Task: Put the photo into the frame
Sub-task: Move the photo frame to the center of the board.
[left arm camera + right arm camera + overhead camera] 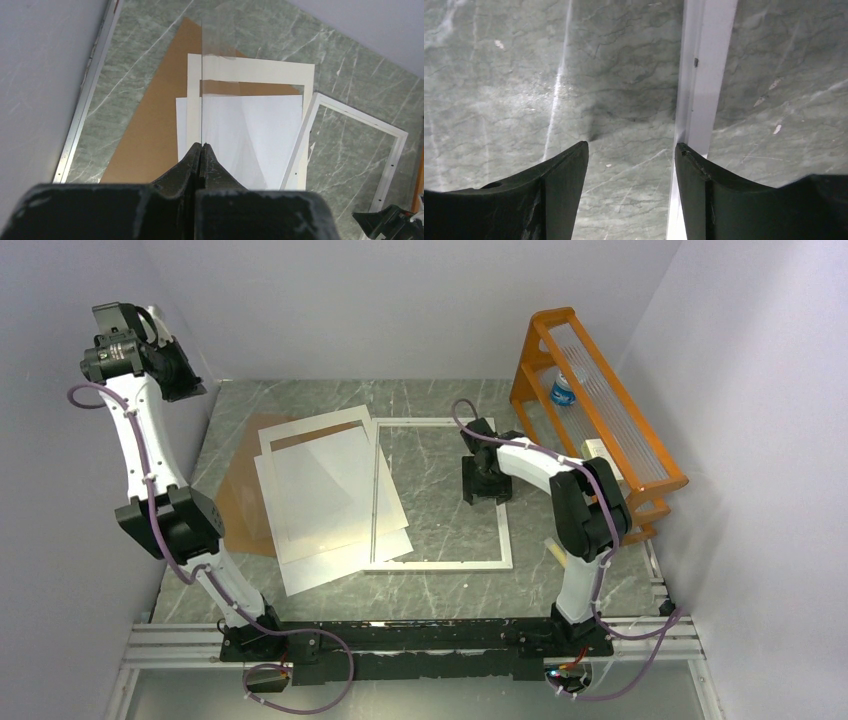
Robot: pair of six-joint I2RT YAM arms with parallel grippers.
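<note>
Looking over the table [440, 400], we see the frame [440, 564] lying flat at its middle, with bare marble showing inside it. Left of the frame lies a brown board [240, 500]. On the board are a white mat [315, 425] and the photo [330, 565], white side up, its right corner reaching past the frame's left rail. High above and to the left of the frame, the left gripper [201, 146] is pinched tight on the edge of a clear pane [217, 70]. The right gripper [631, 147] hangs low by the frame's right rail, jaws apart, gripping nothing.
</note>
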